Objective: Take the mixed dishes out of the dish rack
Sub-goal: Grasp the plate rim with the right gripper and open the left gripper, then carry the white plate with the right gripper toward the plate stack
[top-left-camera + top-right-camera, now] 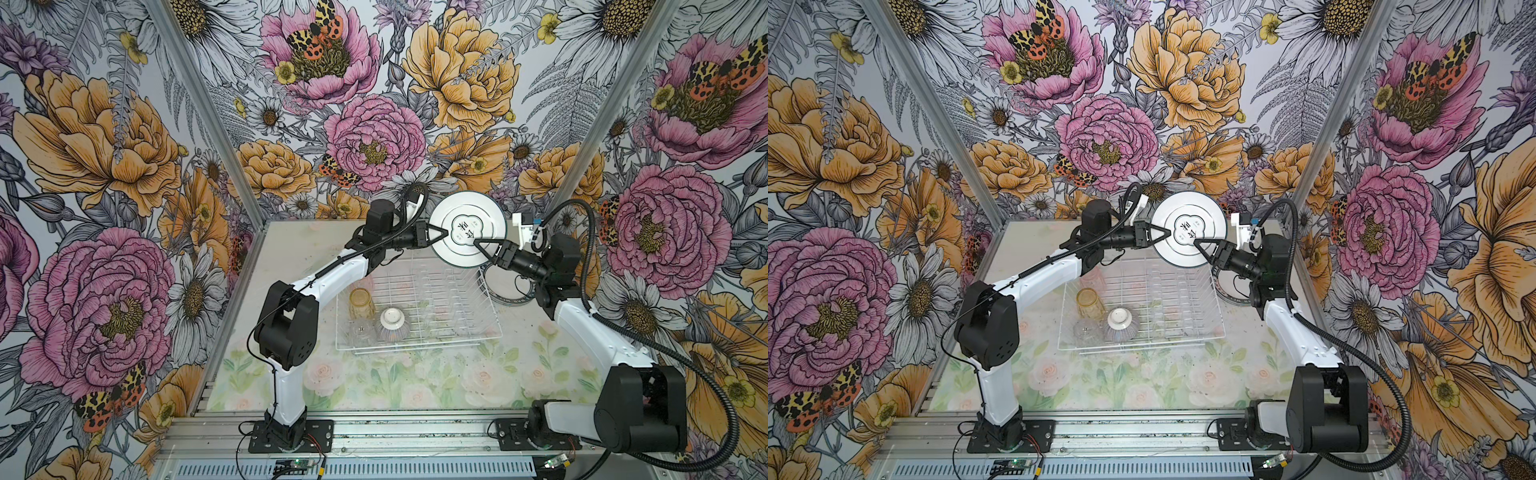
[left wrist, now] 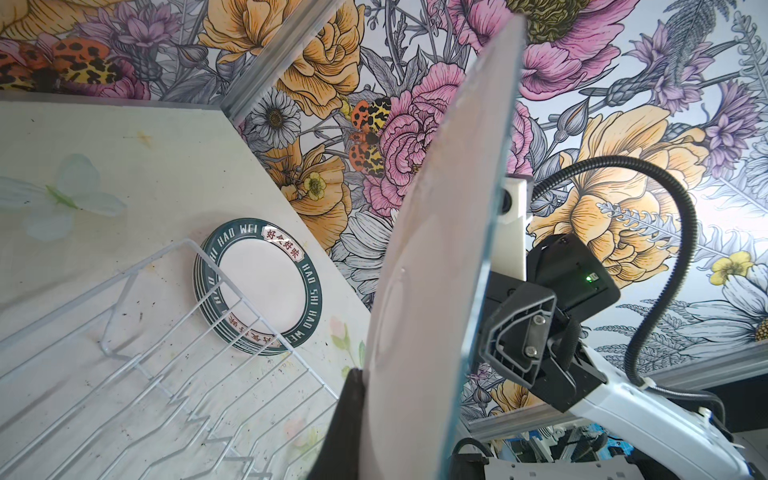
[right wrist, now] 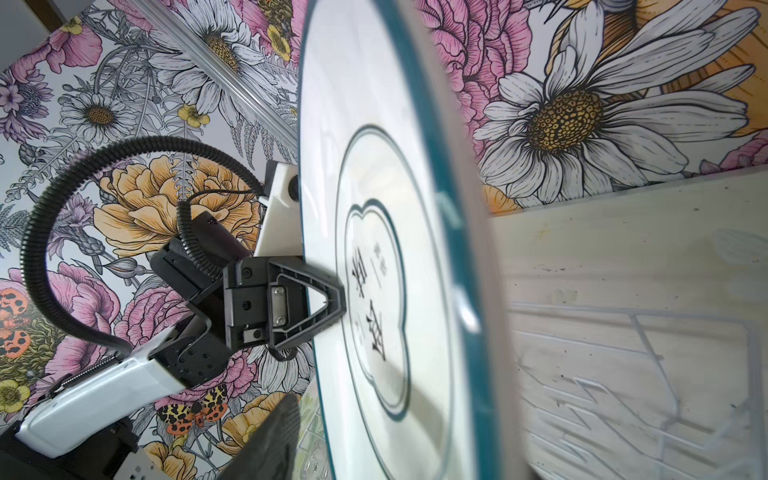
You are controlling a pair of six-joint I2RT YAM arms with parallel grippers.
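Plate [image 1: 467, 208] aloft, upper centre of frame, above far edge of dish rack [image 1: 419, 347].
Both top views: left gripper [image 1: 444, 235] pinches its left rim; right gripper [image 1: 1198, 242] straddles lower-right rim. Left wrist: stacked plates [image 2: 266, 282] beside rack. Right wrist: cannot tell whether right jaws press.

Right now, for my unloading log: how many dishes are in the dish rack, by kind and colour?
Amber glass tumbler: 1
Clear glass tumbler: 1
Pink glass tumbler, partly hidden: 1
Ribbed bowl, upside down: 1
Total: 4
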